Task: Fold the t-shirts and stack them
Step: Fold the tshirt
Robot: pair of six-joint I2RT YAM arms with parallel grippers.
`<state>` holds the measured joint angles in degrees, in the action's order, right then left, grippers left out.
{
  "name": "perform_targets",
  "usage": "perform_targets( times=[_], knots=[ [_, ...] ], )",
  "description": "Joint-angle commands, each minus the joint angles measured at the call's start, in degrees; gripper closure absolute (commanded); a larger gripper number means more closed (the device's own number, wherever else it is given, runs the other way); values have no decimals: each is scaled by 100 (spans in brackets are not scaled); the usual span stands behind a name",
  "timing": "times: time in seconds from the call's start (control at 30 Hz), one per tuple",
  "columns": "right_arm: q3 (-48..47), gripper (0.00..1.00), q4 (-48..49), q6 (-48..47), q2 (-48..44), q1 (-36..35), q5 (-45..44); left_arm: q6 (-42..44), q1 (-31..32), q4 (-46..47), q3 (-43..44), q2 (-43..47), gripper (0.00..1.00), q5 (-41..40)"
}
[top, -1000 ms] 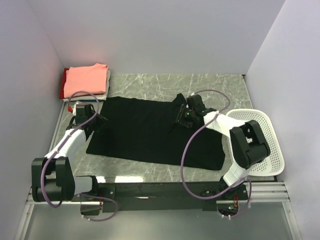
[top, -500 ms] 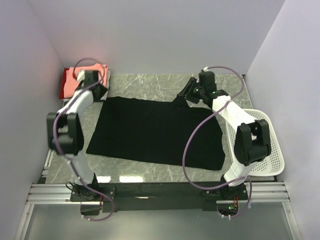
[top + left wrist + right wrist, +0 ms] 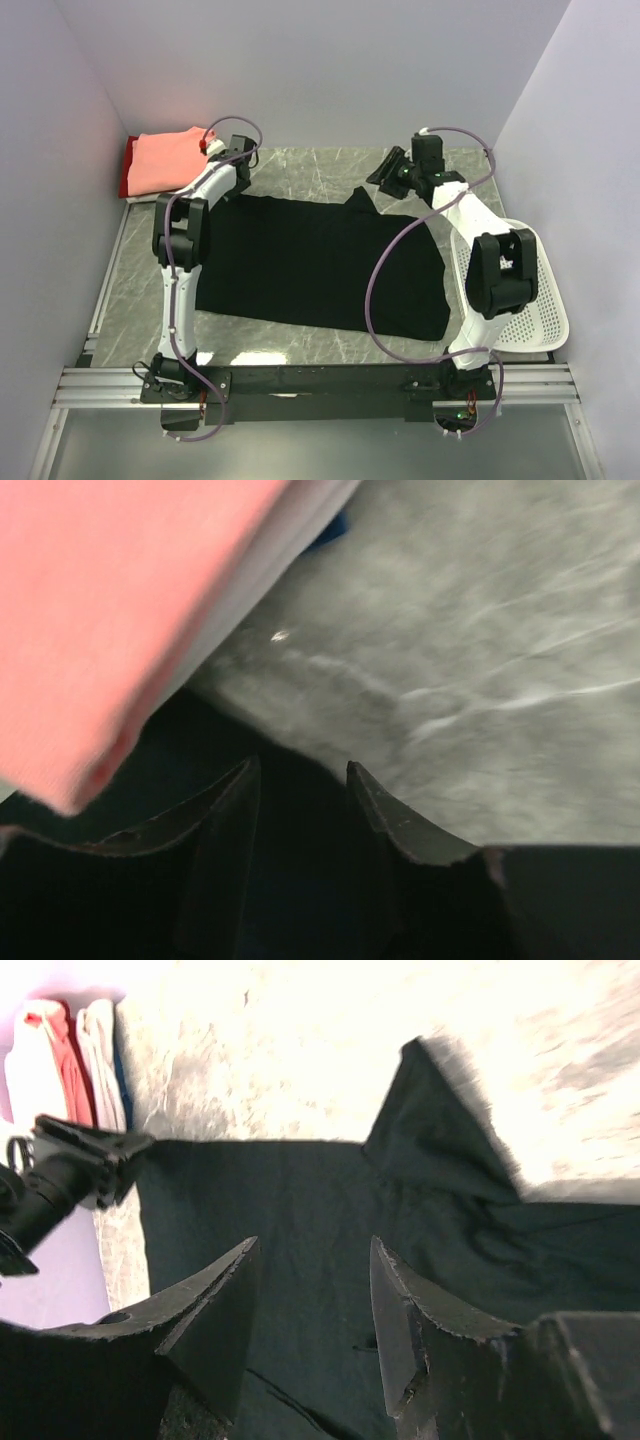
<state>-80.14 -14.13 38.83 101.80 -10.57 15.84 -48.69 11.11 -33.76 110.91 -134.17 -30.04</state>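
Left gripper [image 3: 300, 770]: jaws part-way apart, nothing pinched between them. It hangs at the far-left corner of the black t-shirt [image 3: 320, 260], just beside the folded stack. Right gripper [image 3: 312, 1245]: jaws apart and empty too, hovering by the shirt's far edge near the sleeve [image 3: 440, 1130], which sticks out onto the table [image 3: 300, 165].

Black t-shirt lies spread flat across the middle of the table, only partly folded. Stack sits in the far-left corner: salmon-pink t-shirt [image 3: 170, 155] on top, white t-shirt [image 3: 285, 540] under it, red t-shirt [image 3: 127, 172] showing at the left side. Basket [image 3: 545, 300] is at the right.

Risks as I read them:
- Left fingers are very near the stack. Closing here could catch the salmon or white hem along with the black corner and pull the stack apart.
- Pinching the loose sleeve instead of the shoulder edge would give a skewed fold.
- An uneven grab between the two sides would drag the shirt rather than fold it.
- Dark cloth against dark fingers makes a shallow pinch hard to confirm, so it could slip mid-lift.
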Motion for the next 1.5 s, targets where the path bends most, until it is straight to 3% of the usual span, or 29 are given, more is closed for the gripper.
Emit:
perform_targets(
  times=[0.0, 0.17, 0.43, 0.53, 0.57, 0.67, 0.8, 0.9, 1.27, 1.47],
  knots=[
    [-28, 45, 200, -112, 156, 318, 235, 52, -30, -342, 273, 23, 53, -590],
    [-37, 45, 218, -147, 322, 424, 297, 131, -30, -403, 387, -180, 48, -722],
    [-423, 45, 25, -376, 875, 538, 113, 228, -30, -236, 229, -320, 50, -652],
    [-808, 45, -256, -534, 1244, 591, 34, 263, -30, -88, 98, -303, 67, -477],
    [-897, 45, -405, -586, 1333, 626, -19, 272, -30, -17, 62, -285, 79, -450],
    [-1065, 44, -564, -684, 1553, 705, -168, 254, -30, 36, -104, -171, 99, -371],
    [-1214, 39, -388, -797, 1868, 732, 42, 307, -30, 491, -631, 276, 99, -283],
    [-1828, 39, -617, -851, 2229, 644, 51, 360, -39, 668, -1018, 531, 99, -248],
    [-2498, 41, -819, -675, 2951, 46, -141, 518, -30, 879, -1309, 989, 99, -81],
    [-2638, 58, -916, -631, 3074, -59, -300, 571, -39, 888, -1291, 1103, 99, -54]
  ],
)
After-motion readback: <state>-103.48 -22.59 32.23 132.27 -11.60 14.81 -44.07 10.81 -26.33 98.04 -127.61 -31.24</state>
